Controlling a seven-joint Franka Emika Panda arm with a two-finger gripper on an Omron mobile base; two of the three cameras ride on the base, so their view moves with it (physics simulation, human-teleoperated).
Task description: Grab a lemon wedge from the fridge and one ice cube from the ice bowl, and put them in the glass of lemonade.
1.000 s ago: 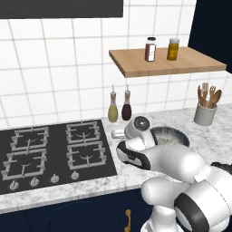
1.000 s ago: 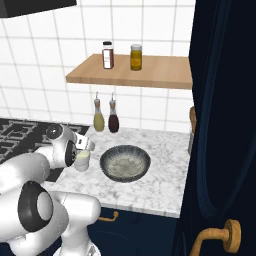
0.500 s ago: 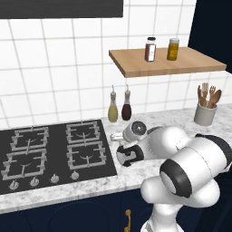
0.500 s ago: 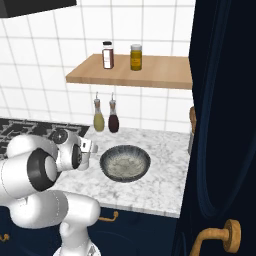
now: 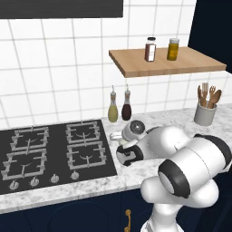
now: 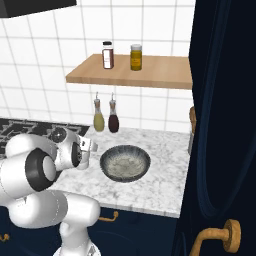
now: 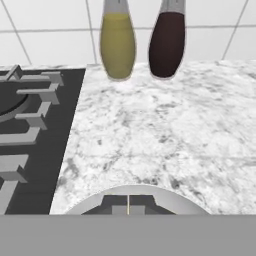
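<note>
You have a yellow bottle (image 5: 113, 108) and a dark bottle (image 5: 126, 107) upright against the tiled wall, just beside the black stovetop (image 5: 54, 152). Above them, a wooden shelf (image 5: 165, 64) carries two jars (image 5: 151, 49). A grey utensil jar (image 5: 205, 112) stands on the marble counter (image 7: 165, 135).

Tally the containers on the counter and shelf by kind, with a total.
Spouted bottles: 2, yellow and dark
Shelf jars: 2, red-brown and amber
Utensil jar: 1
Ice bowl: 1
Lemonade glass: 1
Total: 7

Glossy white rounded arm (image 5: 181, 154) segments (dark bands at joints).
</note>
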